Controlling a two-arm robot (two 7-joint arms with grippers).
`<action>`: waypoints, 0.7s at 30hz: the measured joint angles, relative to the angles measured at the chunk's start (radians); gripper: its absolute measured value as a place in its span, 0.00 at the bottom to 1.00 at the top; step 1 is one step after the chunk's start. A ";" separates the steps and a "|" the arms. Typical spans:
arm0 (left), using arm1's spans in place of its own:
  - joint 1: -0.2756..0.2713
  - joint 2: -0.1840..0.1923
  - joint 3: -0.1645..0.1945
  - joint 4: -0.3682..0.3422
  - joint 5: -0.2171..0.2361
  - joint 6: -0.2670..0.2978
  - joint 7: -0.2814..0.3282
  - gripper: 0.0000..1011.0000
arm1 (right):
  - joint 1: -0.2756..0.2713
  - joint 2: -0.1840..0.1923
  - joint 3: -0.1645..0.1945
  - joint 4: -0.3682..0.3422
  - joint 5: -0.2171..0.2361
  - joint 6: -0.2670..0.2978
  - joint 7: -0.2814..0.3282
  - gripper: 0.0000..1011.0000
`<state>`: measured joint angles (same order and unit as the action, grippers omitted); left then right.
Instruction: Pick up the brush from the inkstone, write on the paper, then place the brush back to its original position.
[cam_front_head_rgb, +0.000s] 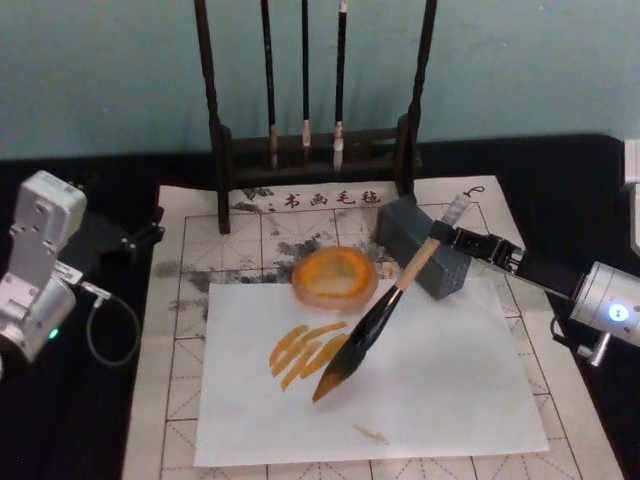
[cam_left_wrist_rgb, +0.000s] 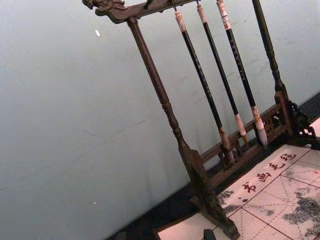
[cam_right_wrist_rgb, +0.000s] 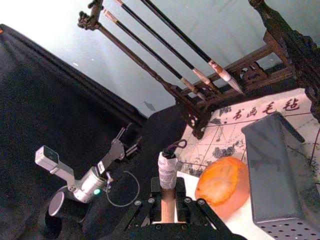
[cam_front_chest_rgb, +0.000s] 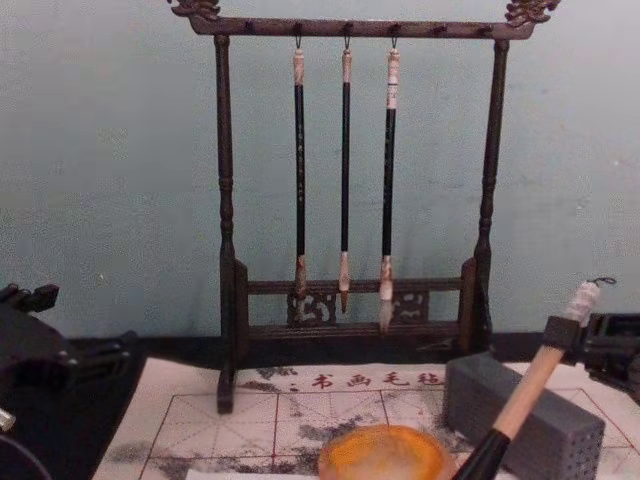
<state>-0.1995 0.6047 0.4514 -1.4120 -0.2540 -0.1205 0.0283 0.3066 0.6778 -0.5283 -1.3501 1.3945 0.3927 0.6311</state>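
At centre of the head view, the brush (cam_front_head_rgb: 385, 305) slants down and toward the robot's left, its pale handle uppermost and its dark bristles lowered onto the paper (cam_front_head_rgb: 450, 380), a plain white sheet. The tip appears to rest on the sheet at the near end of a cluster of orange strokes (cam_front_head_rgb: 305, 352). The right gripper (cam_front_head_rgb: 440, 235) reaches in from the right and clamps the handle just below the white end cap. In the right wrist view its jaws are closed narrowly on either side of the pale shaft. The paper lies on a gridded mat (cam_front_head_rgb: 175, 350) bearing a row of red characters and grey smudges. On the mat's far part, an orange dish (cam_front_head_rgb: 335, 275) overlaps the paper's far edge, and a grey block (cam_front_head_rgb: 400, 225) stands just beside it on the right. Behind them stands a dark wooden rack (cam_front_head_rgb: 215, 140) from which three thin brushes (cam_front_head_rgb: 305, 70) hang. The left gripper (cam_front_head_rgb: 145, 235) is parked at the left over the black cloth (cam_front_head_rgb: 100, 420), well apart from the paper, its fingers spread and holding nothing.
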 joint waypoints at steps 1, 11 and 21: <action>0.000 0.000 0.000 0.000 0.000 0.000 0.000 0.99 | 0.001 0.000 -0.002 0.000 0.000 -0.001 0.000 0.17; 0.000 0.000 0.000 0.000 0.000 0.000 0.000 0.99 | 0.017 0.001 -0.030 0.003 0.006 -0.011 -0.007 0.17; 0.000 0.000 0.000 0.000 0.000 0.000 0.000 0.99 | 0.036 0.001 -0.060 0.008 0.012 -0.016 -0.008 0.17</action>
<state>-0.1995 0.6047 0.4514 -1.4120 -0.2539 -0.1205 0.0283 0.3423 0.6788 -0.5884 -1.3420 1.4064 0.3762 0.6227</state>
